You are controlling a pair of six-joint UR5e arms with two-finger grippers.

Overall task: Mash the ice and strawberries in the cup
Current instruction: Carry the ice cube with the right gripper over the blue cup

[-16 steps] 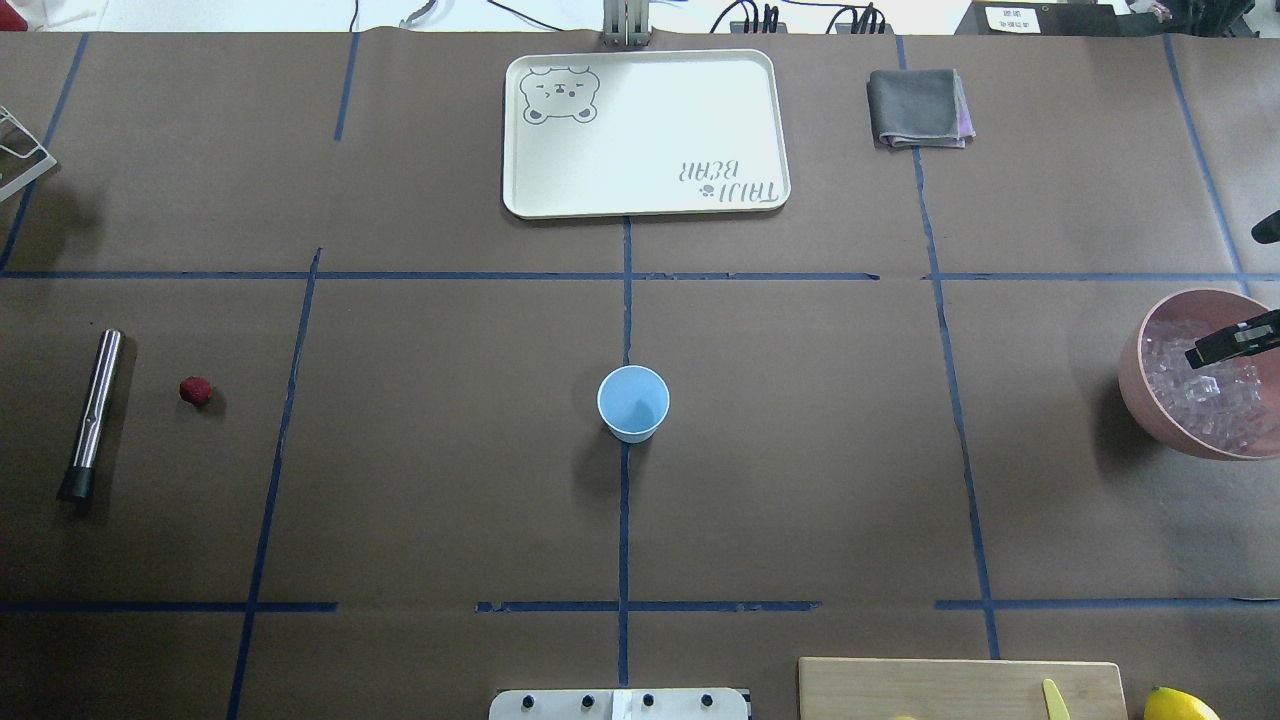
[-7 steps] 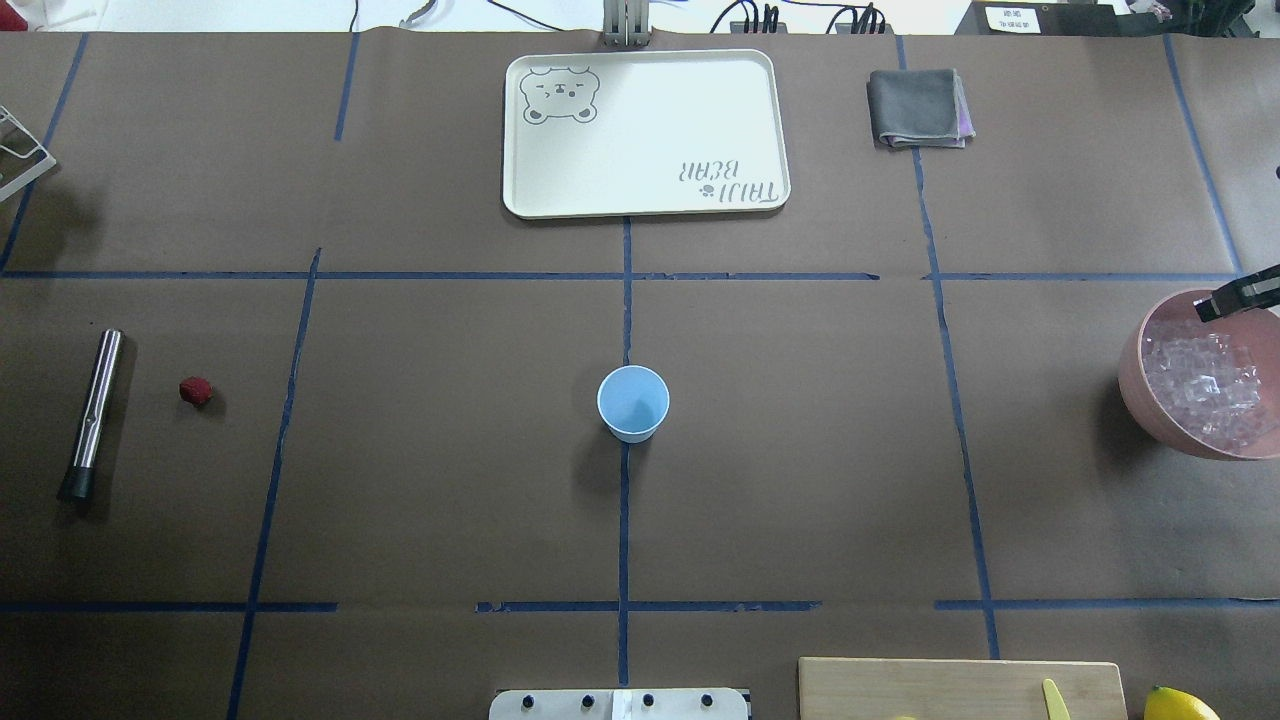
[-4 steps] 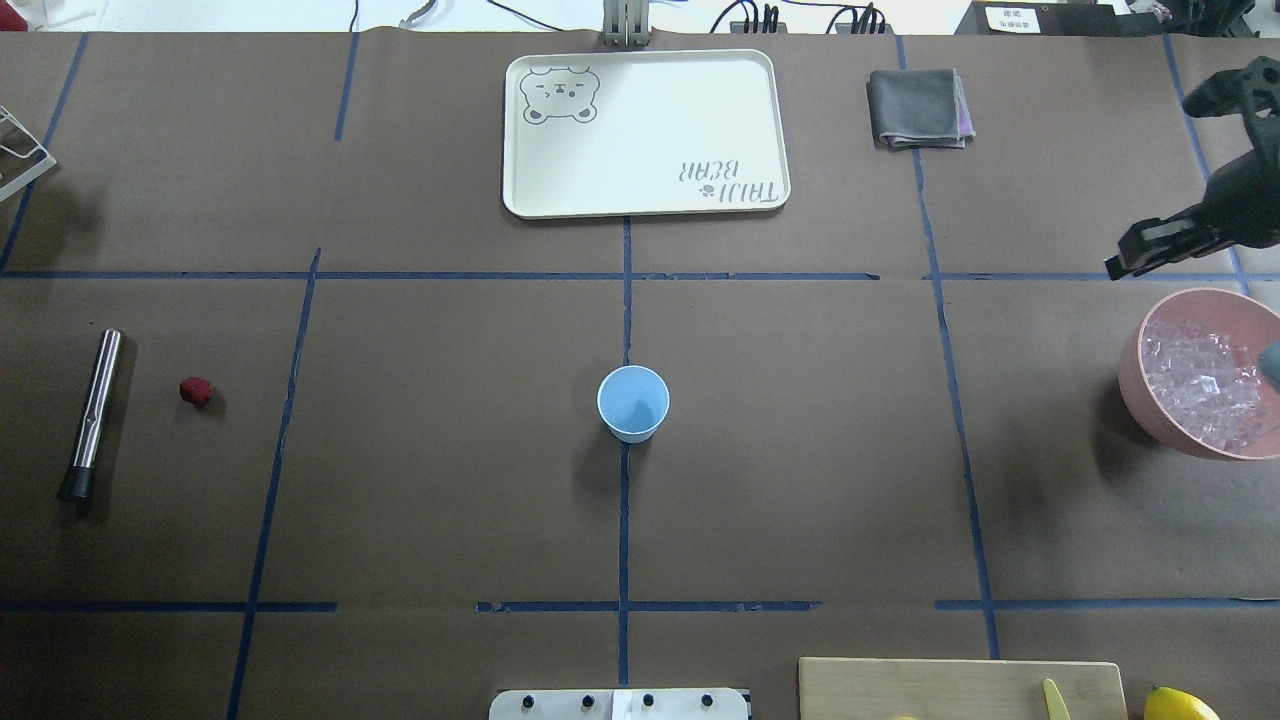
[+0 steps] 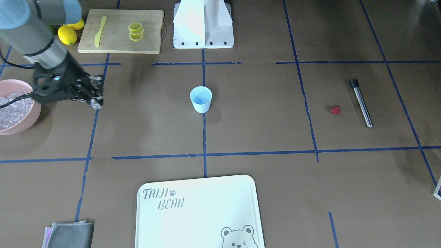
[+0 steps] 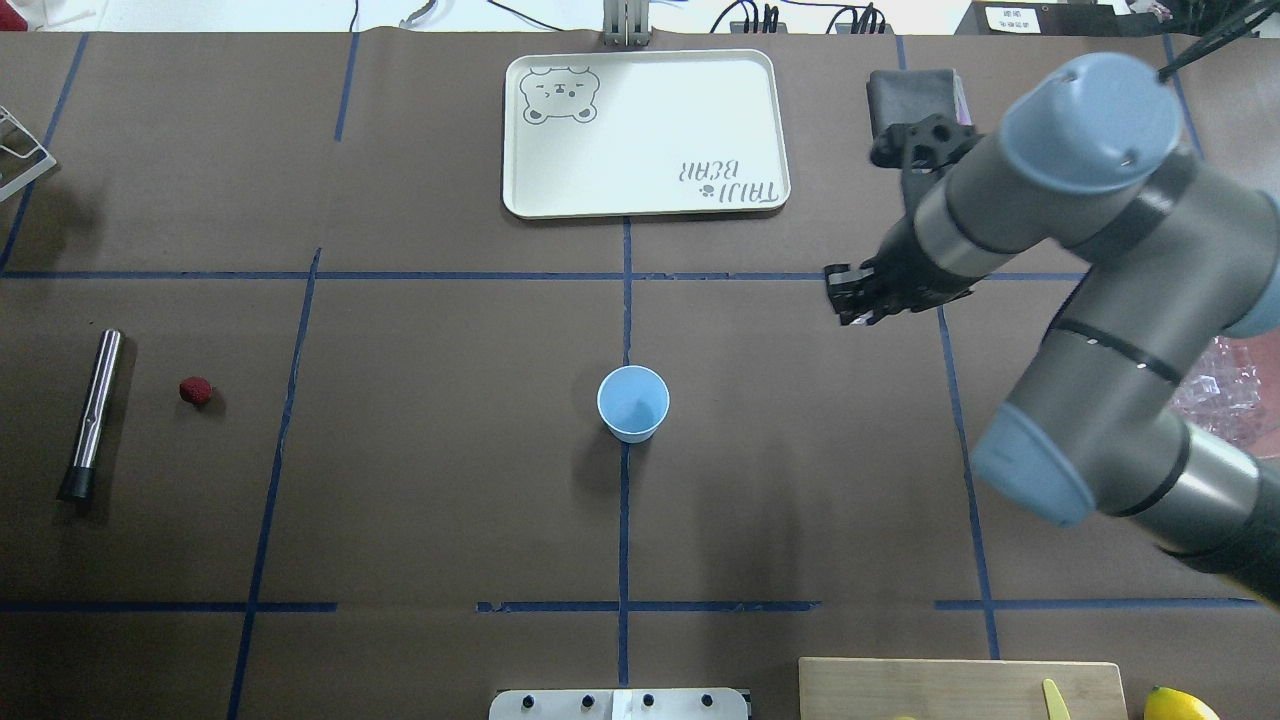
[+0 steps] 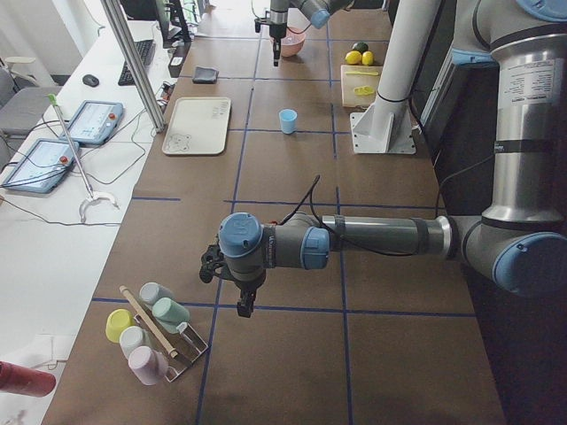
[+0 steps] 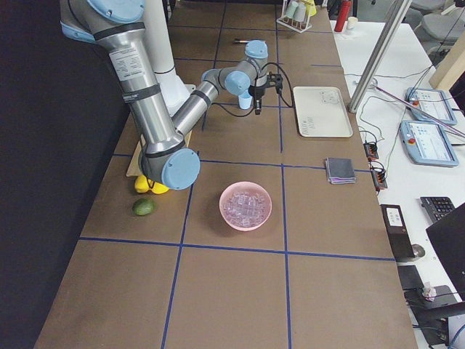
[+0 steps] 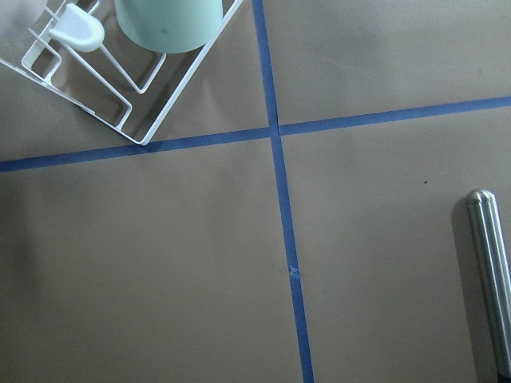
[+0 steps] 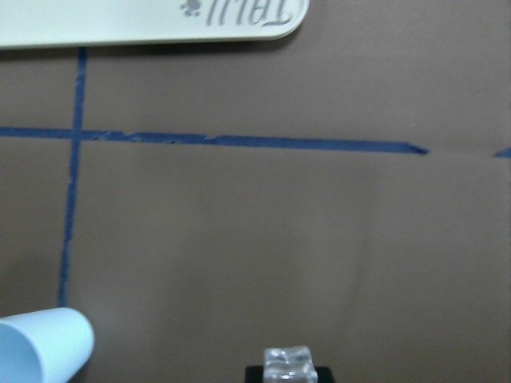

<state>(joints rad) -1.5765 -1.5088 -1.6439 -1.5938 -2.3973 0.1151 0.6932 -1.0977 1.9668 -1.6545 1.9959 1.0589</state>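
Right tool (image 5: 845,300) closed on one ice cube (image 9: 287,361), poised over bare counter (image 5: 450,480) at about 2 o'clock from the cup (image 5: 633,402) in the overhead view, well apart from it. Left tool (image 6: 241,308) far off at the counter's left end; open or closed, impossible to tell.

Cup upright at the counter's middle, apparently empty. Strawberry (image 5: 196,390) at 9 o'clock from it, well apart, just beside a steel muddler (image 5: 93,412). Rest of the ice (image 7: 245,203) heaped in a pink bowl (image 7: 227,218) out at 3 o'clock.

Risks, by judgement:
- **Slip:** cube probably wet and slick, caught only in a narrow pinch, so liable to squirt out during the swing and skid across the counter.
- **Missed drop:** small cup mouth. With a release off centre or too high, a likely bounce off the rim or clean out.
- **Tipped cup:** looks light and thin-walled, narrower at the base, so easily knocked over by a brushing finger.

Materials and shapes:
- **Ice cube:** clear, glassy, blocky with softened edges.
- **Cup:** pale blue plastic, smooth, tapered, handleless.
- **Strawberry:** small, red, bumpy, probably soft and quick to bruise.
- **Muddler:** polished metal rod with a black end.
- **Bowl:** wide, pink, round.
- **Counter:** matte brown, paper-like, crossed by blue tape (image 5: 625,520).
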